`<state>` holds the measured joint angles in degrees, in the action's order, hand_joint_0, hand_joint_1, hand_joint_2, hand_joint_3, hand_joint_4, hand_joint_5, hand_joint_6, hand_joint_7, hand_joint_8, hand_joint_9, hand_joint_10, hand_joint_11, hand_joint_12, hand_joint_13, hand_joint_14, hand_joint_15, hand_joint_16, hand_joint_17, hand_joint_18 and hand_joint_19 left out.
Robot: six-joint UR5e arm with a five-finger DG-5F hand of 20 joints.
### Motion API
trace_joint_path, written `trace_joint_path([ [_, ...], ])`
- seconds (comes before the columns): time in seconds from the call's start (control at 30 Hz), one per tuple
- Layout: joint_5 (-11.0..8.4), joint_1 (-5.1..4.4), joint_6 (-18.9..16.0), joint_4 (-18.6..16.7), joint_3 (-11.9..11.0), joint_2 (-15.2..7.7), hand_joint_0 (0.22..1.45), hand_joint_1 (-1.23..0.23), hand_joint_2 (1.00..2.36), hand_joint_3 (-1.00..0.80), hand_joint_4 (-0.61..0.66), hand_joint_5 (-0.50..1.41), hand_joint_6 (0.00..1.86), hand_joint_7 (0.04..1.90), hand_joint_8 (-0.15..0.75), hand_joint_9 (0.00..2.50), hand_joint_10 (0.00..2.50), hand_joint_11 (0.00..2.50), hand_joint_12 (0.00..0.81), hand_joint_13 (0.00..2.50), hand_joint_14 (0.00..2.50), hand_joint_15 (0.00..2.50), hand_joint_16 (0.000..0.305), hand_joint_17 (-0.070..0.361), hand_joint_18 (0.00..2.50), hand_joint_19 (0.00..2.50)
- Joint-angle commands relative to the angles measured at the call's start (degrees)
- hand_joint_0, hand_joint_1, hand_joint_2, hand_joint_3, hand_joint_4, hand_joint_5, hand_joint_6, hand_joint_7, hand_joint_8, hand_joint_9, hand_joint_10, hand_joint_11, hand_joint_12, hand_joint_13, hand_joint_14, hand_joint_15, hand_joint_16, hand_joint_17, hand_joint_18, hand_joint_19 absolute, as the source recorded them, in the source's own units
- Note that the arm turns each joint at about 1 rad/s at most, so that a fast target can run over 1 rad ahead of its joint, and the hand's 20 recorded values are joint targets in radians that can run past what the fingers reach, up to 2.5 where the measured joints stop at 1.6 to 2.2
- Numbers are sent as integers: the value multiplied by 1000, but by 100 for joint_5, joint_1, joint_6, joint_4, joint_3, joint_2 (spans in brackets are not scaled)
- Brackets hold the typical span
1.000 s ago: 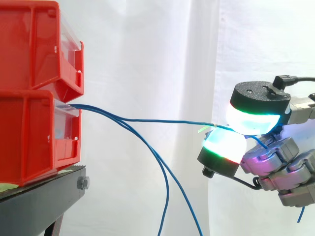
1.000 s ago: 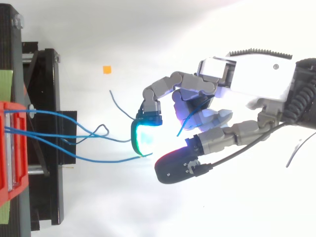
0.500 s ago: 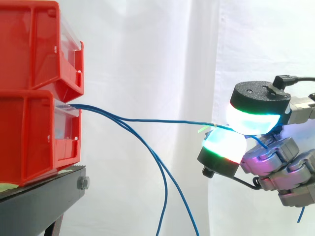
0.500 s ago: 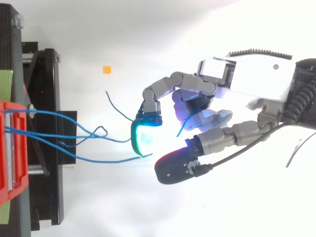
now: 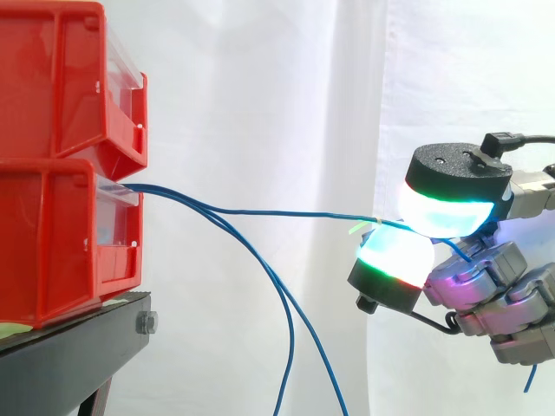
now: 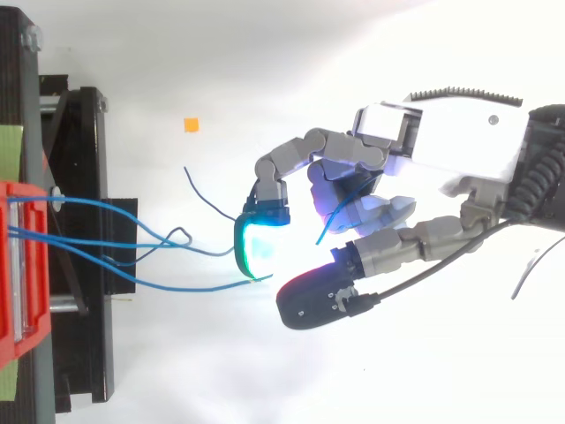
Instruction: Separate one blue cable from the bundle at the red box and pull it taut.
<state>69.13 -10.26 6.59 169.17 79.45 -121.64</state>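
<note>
Curtain (image 5: 260,87), blue cable (image 5: 286,212) in robot hand (image 5: 499,290)

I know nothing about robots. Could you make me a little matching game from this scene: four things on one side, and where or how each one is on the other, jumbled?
Things:
1. hand
2. held blue cable
3. loose blue cables
4. red bins

States:
A. stacked on the black stand
B. droop downward
C. pinches a cable
D. spans from the lower bin to the hand

Pairs: 1-C, 2-D, 3-B, 4-A
</note>
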Motion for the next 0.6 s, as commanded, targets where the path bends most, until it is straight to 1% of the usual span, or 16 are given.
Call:
trace_joint_path([
  [0.0,21,-2,0,1,0,0,578,-702,1023,-103,-78,-121,881,1128,309,494,2500,2058,403,909,2500,1443,43,97,1346,1426],
  [0.17,-5,-2,0,-7,0,0,579,-703,1023,-103,-78,-121,881,1127,306,495,2500,2068,403,909,2500,1436,43,98,1345,1422],
  [0.23,4,7,0,1,0,0,579,-703,1023,-102,-81,-121,880,1133,309,496,2500,2050,401,907,2500,1438,43,97,1346,1424],
  [0.27,4,-2,0,-7,-9,0,579,-703,1024,-106,-83,-121,880,1134,310,496,2500,2078,402,906,2500,1438,43,96,1347,1417],
  [0.3,4,-2,0,-7,-9,-8,578,-703,1023,-100,-81,-121,880,1133,311,497,2500,2051,401,906,2500,1438,42,94,1343,1444],
  [0.33,4,7,0,-7,0,0,579,-703,1024,-106,-82,-121,880,1135,310,495,2500,2080,400,904,2500,1440,42,95,1345,1464],
  [0.43,4,-2,0,-7,0,0,579,-704,1023,-104,-81,-121,880,1131,305,495,2500,2050,401,907,2500,1436,42,95,1353,1425],
  [0.57,4,-2,0,1,0,0,580,-704,1023,-107,-80,-121,880,1130,308,496,2500,2049,402,909,2500,1436,43,98,1346,1444],
])
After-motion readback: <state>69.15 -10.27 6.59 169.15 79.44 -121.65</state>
